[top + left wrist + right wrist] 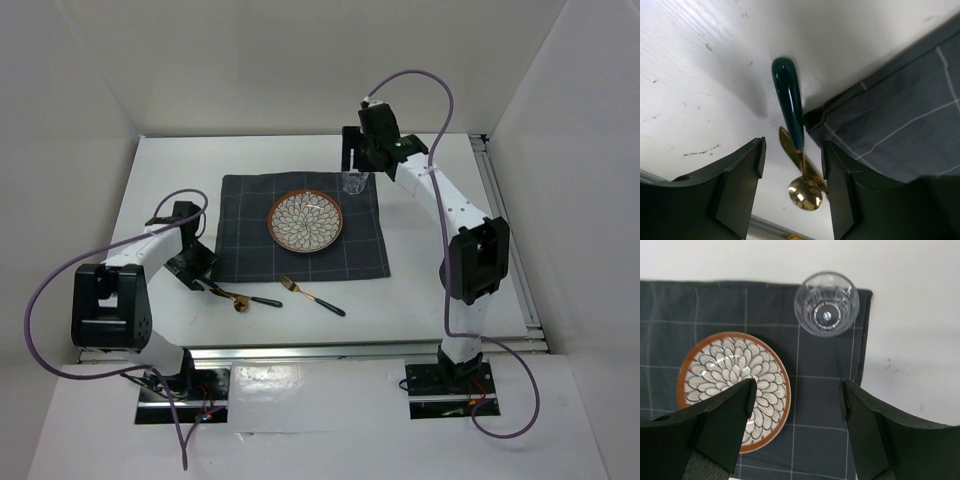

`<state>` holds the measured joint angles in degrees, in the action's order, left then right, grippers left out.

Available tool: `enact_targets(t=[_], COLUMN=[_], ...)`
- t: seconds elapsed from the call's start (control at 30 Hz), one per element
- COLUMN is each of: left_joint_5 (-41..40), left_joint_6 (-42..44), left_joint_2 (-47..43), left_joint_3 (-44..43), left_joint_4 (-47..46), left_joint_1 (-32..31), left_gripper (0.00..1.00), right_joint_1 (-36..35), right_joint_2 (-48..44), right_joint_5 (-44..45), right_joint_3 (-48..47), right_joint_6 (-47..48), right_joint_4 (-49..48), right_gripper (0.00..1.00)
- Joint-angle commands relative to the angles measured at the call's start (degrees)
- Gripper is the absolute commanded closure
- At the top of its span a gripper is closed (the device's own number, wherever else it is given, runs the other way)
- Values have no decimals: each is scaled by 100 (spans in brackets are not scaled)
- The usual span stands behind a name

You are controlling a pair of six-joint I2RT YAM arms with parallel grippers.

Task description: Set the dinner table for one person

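Observation:
The white dinner table (170, 170) carries a dark grey checked placemat (245, 215) with a flower-patterned plate (306, 222) on it and a clear glass (354, 183) at its far right corner. A gold spoon with a dark green handle (250, 300) and a gold fork (312, 295) lie on the table in front of the placemat. My left gripper (792, 150) is open, low over the spoon (789, 102), its fingers either side of the green handle. A second gold piece lies crossed under the spoon's neck. My right gripper (797, 390) is open and empty above the placemat (825, 390), short of the glass (826, 310) and beside the plate (730, 365).
White walls enclose the table on three sides. Metal rails run along the right edge (505, 230) and the near edge (320, 350). The placemat's near left corner (815, 117) is rumpled beside the spoon. Purple cables loop from both arms.

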<state>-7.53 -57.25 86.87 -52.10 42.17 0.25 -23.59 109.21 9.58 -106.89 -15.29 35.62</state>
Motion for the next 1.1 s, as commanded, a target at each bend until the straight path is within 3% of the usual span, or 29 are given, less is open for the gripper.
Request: enact_targets(t=[0.0, 0.1, 0.27, 0.57, 0.9, 1.07], left_joint_5=[59, -3, 50, 366, 366, 427], left_joint_6=[-111, -111, 100, 276, 276, 223], left_joint_2=[224, 225, 172, 708, 147, -197], left_joint_3=[59, 59, 165, 6, -590, -1143], left_joint_4=[-227, -227, -368, -543, -87, 343], left_joint_1=[141, 378, 818, 880, 986, 1038], left_gripper=[38, 43, 43, 45, 100, 100], right_joint_1=[-14, -66, -66, -66, -119, -119], right_joint_2=[-145, -145, -198, -198, -198, -251], right_joint_5=[60, 114, 167, 219, 334, 386], right_joint_3=[107, 229, 283, 283, 283, 283], right_joint_6=[70, 122, 123, 123, 123, 123], right_joint_4=[-169, -116, -64, 42, 95, 147], right_gripper=[22, 22, 22, 23, 23, 23])
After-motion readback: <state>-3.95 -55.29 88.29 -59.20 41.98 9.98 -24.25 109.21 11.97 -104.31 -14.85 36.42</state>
